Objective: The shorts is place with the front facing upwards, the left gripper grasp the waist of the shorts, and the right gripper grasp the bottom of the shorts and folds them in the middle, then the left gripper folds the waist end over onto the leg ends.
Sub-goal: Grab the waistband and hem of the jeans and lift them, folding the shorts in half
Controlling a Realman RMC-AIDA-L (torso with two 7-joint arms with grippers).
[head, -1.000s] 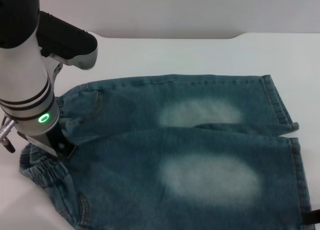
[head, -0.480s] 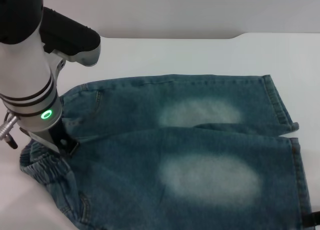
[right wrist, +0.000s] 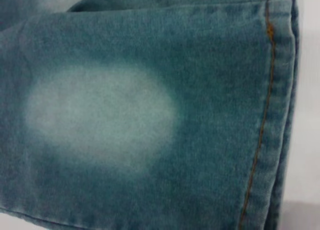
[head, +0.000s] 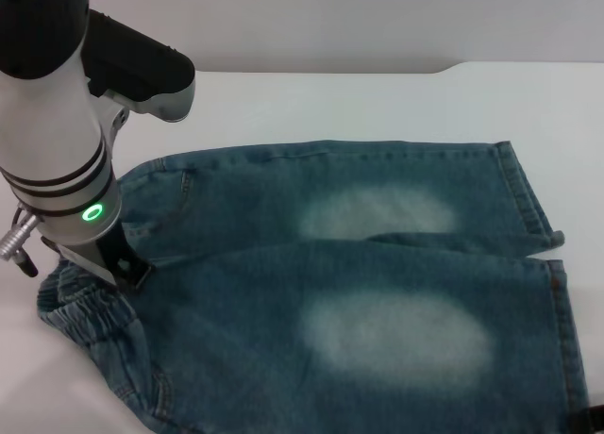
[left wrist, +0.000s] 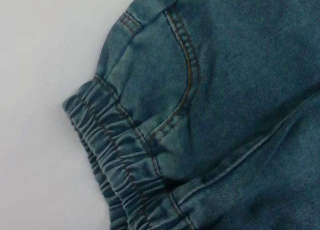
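The blue denim shorts lie flat on the white table with a pale oval patch on each leg. The ruched waist is at the left. The leg ends are at the right, which is the bottom of the shorts. My left gripper hangs under the white-silver arm with the green ring light, right over the waist, and is mostly hidden by the arm. The left wrist view shows the elastic waistband and a pocket seam. Only a black sliver of my right gripper shows, by the near leg's hem.
Bare white table lies beyond the shorts and to their left. The table's far edge runs along the top of the head view. The left arm's grey-black elbow housing stands above the far left of the shorts.
The left arm has shifted slightly right and away, staying over the waist. The right gripper's black sliver has slipped lower at the corner. The shorts' waist end has shifted slightly right; the leg ends have not moved.
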